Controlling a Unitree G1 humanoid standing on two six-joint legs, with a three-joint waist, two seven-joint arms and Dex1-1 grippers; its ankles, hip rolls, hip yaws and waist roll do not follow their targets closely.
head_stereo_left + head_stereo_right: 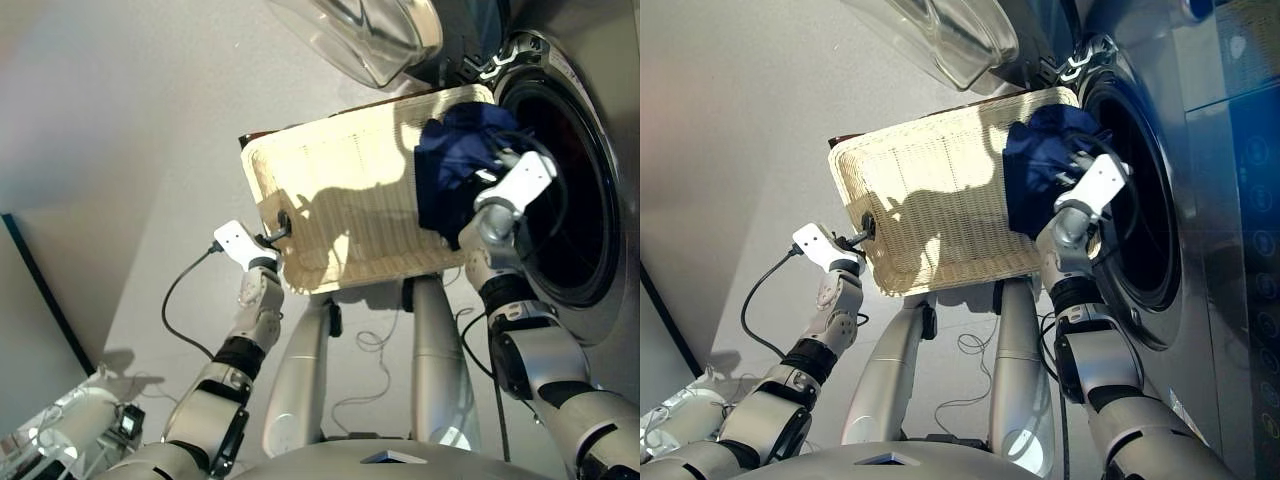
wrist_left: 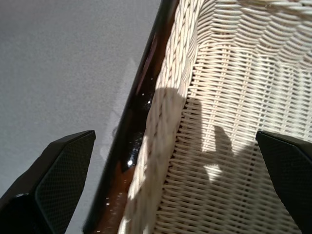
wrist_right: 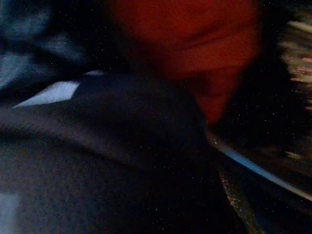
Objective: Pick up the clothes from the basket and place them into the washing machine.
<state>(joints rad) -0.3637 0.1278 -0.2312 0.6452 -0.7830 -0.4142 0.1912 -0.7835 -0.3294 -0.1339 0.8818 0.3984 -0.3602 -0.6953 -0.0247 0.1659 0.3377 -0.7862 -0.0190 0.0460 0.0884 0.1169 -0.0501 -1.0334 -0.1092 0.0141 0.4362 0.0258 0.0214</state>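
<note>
Head views show the basket (image 1: 330, 200) just beside the washer (image 1: 1140, 180), so the carry into the drum is short; the navy garment (image 1: 455, 165) is bunched at the basket's end nearest the drum mouth, with the right gripper (image 1: 497, 178) pressed into it; whether its fingers are pinched on the cloth I cannot tell; red cloth (image 3: 195, 44) shows beyond the dark fabric in the right wrist view; the left gripper (image 2: 170, 161) is spread wide, straddling the basket's rim, holding nothing.
</note>
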